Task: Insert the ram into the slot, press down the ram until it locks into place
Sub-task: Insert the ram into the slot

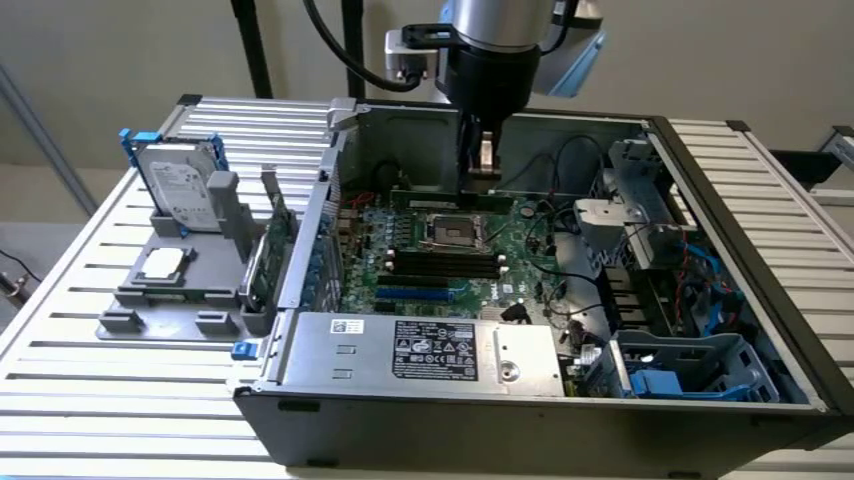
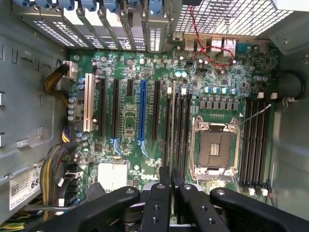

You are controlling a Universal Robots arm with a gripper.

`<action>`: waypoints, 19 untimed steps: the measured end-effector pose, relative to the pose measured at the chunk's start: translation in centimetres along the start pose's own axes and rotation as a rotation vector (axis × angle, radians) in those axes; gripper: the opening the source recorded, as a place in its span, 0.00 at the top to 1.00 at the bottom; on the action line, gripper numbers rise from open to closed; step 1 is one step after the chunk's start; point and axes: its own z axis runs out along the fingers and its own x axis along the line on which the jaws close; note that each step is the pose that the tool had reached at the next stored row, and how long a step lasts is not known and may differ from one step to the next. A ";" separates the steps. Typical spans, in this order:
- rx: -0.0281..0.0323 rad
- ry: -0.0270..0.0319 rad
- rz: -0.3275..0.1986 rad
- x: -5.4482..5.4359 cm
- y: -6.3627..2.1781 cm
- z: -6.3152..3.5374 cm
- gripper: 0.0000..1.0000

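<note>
Over the motherboard, at its memory bank, we are holding the ram pinched edge-on in the gripper, above the slot. We are judging insertion in hand; seating is calling for square alignment, then firm downward pressure. We are reading DELL on the board.

We see soft, even light in both views, seemingly from overhead; the motherboard is bright, the case wall shadowed, the gripper nearly silhouetted, and pale glare washes the table slats
</note>
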 end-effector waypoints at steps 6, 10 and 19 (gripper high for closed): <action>-0.0001 0.0001 0.001 -0.2 -0.02 1.09 0.87; 0.0000 0.0001 0.002 -0.5 -0.04 1.82 0.87; 0.0001 -0.0001 0.005 -0.9 -0.09 3.47 0.87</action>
